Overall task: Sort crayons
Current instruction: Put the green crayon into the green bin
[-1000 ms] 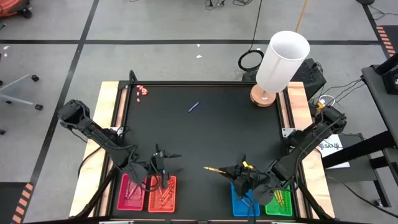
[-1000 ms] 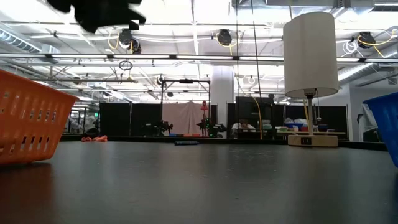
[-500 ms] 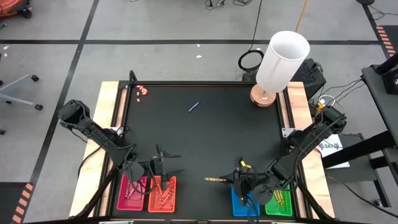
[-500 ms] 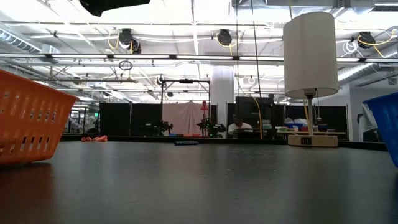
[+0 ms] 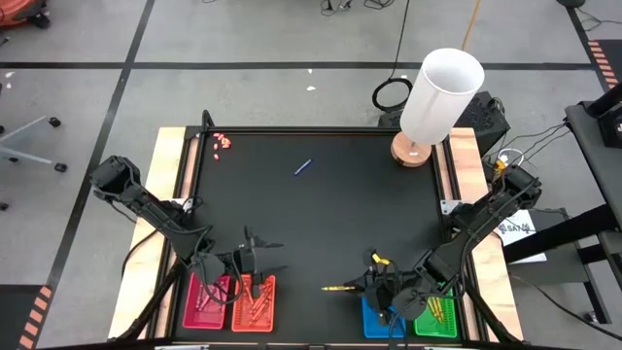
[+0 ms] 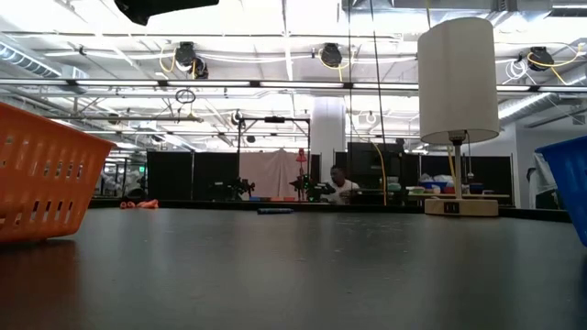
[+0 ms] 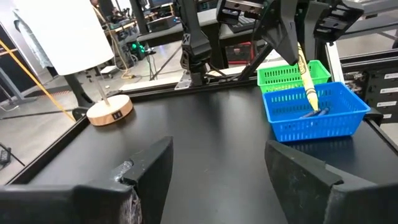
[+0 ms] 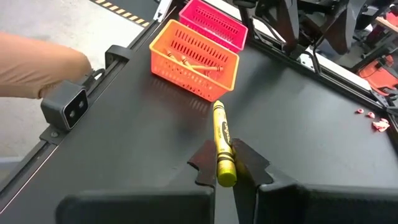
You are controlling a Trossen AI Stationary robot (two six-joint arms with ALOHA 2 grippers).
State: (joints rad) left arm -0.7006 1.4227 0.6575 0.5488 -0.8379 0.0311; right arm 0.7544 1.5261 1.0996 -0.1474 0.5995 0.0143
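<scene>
My right gripper [image 5: 374,283] is shut on a yellow crayon [image 8: 221,142] just left of the blue tray [image 5: 381,317], near the table's front edge. It also shows in the left wrist view [image 7: 292,37]. My left gripper [image 5: 256,257] is open and empty above the far end of the orange tray [image 5: 255,301]. A blue crayon [image 5: 302,167] lies flat on the black table, far back. Several crayons lie in the orange tray [image 8: 194,59], the pink tray [image 5: 204,301], the blue tray [image 7: 314,111] and the green tray [image 5: 434,313]. My right gripper pinches the yellow crayon between its two fingers [image 8: 249,163], near its blunt rear end [image 8: 225,169]. The crayon lies along the fingers and sticks out ahead of them toward the table's left, its tip [image 5: 327,288] clear of the table.
A lamp with a white shade [image 5: 439,92] and a round wooden base stands at the far right corner. Small pink-red bits [image 5: 224,142] lie at the far left corner. A small camera block [image 8: 67,106] sits at the table's near edge.
My right gripper has carried the yellow crayon toward the table's near edge, still pointing toward the table's left. My left gripper has risen a little above the orange tray.
</scene>
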